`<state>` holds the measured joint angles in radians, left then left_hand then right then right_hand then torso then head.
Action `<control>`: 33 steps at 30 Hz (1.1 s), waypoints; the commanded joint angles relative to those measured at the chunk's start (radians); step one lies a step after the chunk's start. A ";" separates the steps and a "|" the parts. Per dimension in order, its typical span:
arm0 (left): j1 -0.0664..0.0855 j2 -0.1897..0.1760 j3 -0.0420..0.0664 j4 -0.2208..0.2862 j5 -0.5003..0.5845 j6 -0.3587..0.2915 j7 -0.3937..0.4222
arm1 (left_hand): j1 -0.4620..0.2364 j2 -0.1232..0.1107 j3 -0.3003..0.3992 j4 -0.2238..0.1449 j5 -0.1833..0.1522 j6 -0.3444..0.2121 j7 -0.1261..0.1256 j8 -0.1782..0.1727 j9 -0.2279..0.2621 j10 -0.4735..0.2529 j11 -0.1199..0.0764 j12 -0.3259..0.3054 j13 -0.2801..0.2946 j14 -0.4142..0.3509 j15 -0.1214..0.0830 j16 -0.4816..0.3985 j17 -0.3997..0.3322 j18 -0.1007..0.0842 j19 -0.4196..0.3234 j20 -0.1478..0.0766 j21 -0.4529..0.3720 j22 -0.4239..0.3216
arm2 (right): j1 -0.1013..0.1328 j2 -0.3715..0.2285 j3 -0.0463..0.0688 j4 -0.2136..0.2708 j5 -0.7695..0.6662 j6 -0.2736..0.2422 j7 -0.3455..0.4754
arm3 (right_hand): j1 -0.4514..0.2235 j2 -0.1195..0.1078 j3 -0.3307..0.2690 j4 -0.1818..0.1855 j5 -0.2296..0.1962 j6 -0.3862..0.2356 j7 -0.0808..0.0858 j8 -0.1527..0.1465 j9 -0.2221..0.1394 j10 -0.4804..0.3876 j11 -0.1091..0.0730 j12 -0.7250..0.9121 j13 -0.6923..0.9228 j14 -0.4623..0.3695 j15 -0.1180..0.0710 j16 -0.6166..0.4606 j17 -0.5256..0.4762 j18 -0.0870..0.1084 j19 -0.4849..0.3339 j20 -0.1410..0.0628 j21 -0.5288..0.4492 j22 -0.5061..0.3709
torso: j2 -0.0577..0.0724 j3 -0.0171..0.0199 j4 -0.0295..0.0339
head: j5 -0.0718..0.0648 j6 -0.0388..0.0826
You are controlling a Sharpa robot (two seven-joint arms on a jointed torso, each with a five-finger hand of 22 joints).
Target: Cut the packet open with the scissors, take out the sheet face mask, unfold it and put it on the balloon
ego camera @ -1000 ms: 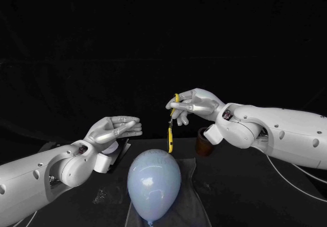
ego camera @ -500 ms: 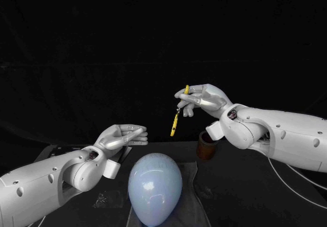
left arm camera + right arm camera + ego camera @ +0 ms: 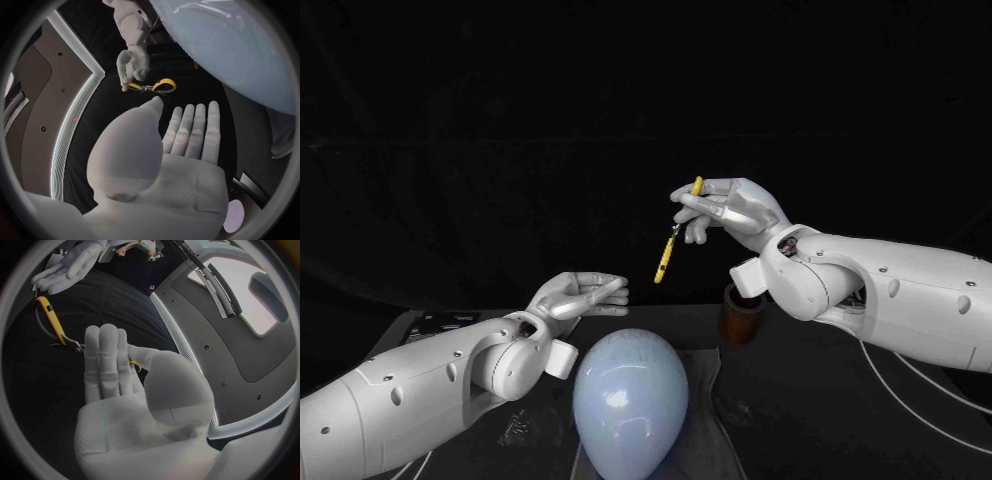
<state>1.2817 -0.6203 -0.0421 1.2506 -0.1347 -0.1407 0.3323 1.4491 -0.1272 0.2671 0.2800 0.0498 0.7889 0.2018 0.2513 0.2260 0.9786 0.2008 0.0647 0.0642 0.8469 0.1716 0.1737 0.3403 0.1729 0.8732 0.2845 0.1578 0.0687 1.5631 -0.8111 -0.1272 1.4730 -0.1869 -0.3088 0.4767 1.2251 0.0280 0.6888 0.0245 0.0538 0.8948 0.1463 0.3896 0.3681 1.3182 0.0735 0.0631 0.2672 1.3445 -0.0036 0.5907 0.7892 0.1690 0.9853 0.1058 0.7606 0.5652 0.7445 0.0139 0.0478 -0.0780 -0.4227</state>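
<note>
From the head view, one pale blue egg-shaped balloon lies on the near middle of the black table. One brown cylindrical cup stands just right of the balloon's far end. The left hand hovers left of that end with its fingers nearly straight. The right hand is raised farther back and pinches one pair of yellow-handled scissors, which hang tilted with one handle loop downward.

The left wrist view adds the left hand's bare palm, its fingers pressed together and holding nothing. Beyond them are the right hand, scissors and balloon.

The right wrist view shows the right hand's thumb and fingers clamping one handle. The other yellow loop of the scissors hangs free, towards the left hand.
</note>
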 commanded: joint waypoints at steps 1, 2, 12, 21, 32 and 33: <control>0.001 0.021 0.001 -0.024 -0.005 0.004 -0.035 | -0.001 0.011 -0.013 0.003 -0.001 -0.013 0.040 -0.008 -0.003 -0.018 0.003 -0.003 -0.001 -0.011 0.003 -0.009 -0.004 0.009 -0.008 0.002 -0.006 -0.001 | 0.000 0.005 0.002 0.002 0.023 -0.008 0.027 | 0.003 0.011 -0.001 -0.004 -0.005 0.001 0.004 -0.001 0.000 -0.006 0.001 -0.002 -0.002 0.001 0.006 0.000 0.001 0.006 -0.006 -0.001 -0.002 0.002 | 0.001 -0.0001 -0.0003 | 0.002 0.004; 0.001 0.032 0.001 -0.037 -0.005 0.007 -0.044 | -0.006 0.017 -0.020 0.007 -0.001 -0.026 0.038 -0.015 -0.006 -0.035 0.007 -0.004 -0.002 -0.017 0.007 -0.016 -0.009 0.008 -0.011 0.002 -0.009 -0.002 | -0.001 0.007 0.002 0.003 0.026 -0.007 0.027 | 0.003 0.011 -0.001 -0.004 -0.005 0.001 0.004 -0.001 0.000 -0.006 0.001 -0.002 -0.002 0.001 0.006 0.000 0.001 0.006 -0.006 -0.001 -0.002 0.002 | 0.001 -0.0001 -0.0005 | 0.002 0.004; 0.002 0.088 0.002 -0.098 0.042 0.063 -0.105 | -0.164 0.095 -0.105 0.015 0.000 -0.157 0.021 -0.067 -0.038 -0.086 0.026 0.000 0.000 -0.010 0.017 -0.037 -0.029 0.008 -0.006 0.004 -0.016 -0.001 | -0.003 0.019 0.003 0.016 0.038 -0.002 0.027 | 0.003 0.012 -0.001 -0.004 -0.005 0.002 0.004 -0.001 0.000 -0.006 0.001 -0.002 -0.002 0.001 0.006 0.000 0.001 0.006 -0.007 -0.001 -0.002 0.002 | 0.002 0.0001 -0.0004 | 0.007 0.004; 0.002 0.115 0.003 -0.115 0.162 0.157 -0.145 | -0.350 0.224 -0.205 0.016 -0.001 -0.169 0.062 -0.064 -0.039 -0.071 0.018 0.006 0.001 0.026 0.008 -0.038 -0.042 0.010 0.007 0.001 -0.018 -0.001 | -0.005 0.032 0.004 0.017 0.042 0.000 0.026 | 0.003 0.012 -0.001 -0.005 -0.005 0.002 0.004 -0.001 0.000 -0.006 0.001 -0.002 -0.002 0.001 0.006 0.000 0.001 0.006 -0.007 -0.001 -0.002 0.002 | 0.003 -0.0001 -0.0002 | 0.008 0.000; 0.003 0.131 0.005 -0.115 0.270 0.272 -0.156 | -0.361 0.289 -0.249 0.015 -0.001 -0.068 0.041 -0.017 -0.010 -0.009 0.002 0.015 0.003 0.036 0.001 -0.045 -0.049 0.009 -0.004 0.003 -0.028 -0.001 | -0.013 0.051 0.004 0.009 0.044 0.002 0.022 | 0.004 0.013 -0.001 -0.005 -0.005 0.002 0.004 -0.001 0.000 -0.006 0.001 -0.002 -0.003 0.001 0.006 0.000 0.001 0.007 -0.007 -0.001 -0.002 0.002 | 0.004 0.0006 0.0017 | 0.011 -0.006; 0.003 0.131 0.005 -0.114 0.274 0.277 -0.157 | -0.358 0.293 -0.250 0.014 -0.001 -0.067 0.040 -0.017 -0.009 -0.006 0.001 0.016 0.003 0.036 0.000 -0.045 -0.049 0.009 -0.004 0.003 -0.028 -0.001 | -0.013 0.052 0.004 0.009 0.044 0.002 0.021 | 0.004 0.013 -0.001 -0.005 -0.005 0.002 0.004 -0.001 0.000 -0.006 0.001 -0.002 -0.003 0.001 0.006 0.000 0.001 0.007 -0.007 -0.001 -0.002 0.002 | 0.004 0.0005 0.0013 | 0.011 -0.006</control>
<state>1.2830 -0.4925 -0.0379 1.1341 0.0833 0.0602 0.1821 1.0896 0.1552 0.0235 0.2951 0.0498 0.7164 0.1896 0.2285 0.2158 0.9660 0.2010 0.0755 0.0660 0.8796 0.1751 0.1339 0.2932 0.1704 0.8723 0.2861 0.1335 0.0681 1.5494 -0.7606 -0.1250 1.4829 -0.1496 -0.3122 0.4874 1.2290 0.0317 0.6884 0.0249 0.0520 0.8930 0.1465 0.3827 0.3672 1.3185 0.0736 0.0635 0.2653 1.3433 -0.0015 0.5907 0.7891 0.1611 0.9853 0.1059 0.7604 0.5668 0.7477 0.0140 0.0478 -0.0674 -0.4280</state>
